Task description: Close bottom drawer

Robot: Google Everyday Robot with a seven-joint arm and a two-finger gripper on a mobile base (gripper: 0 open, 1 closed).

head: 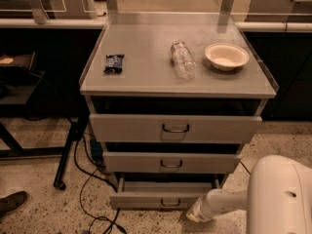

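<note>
The bottom drawer is the lowest of three grey drawers in a metal cabinet. It stands pulled out, with its front panel and small dark wire handle facing me and a strip of its grey tray showing behind. My white arm reaches in from the lower right. The gripper is low, just below the drawer's front panel, near its right end.
The middle drawer and top drawer are also partly open. On the cabinet top lie a dark snack packet, a clear plastic bottle and a white bowl. Cables run on the floor at left. A shoe shows at lower left.
</note>
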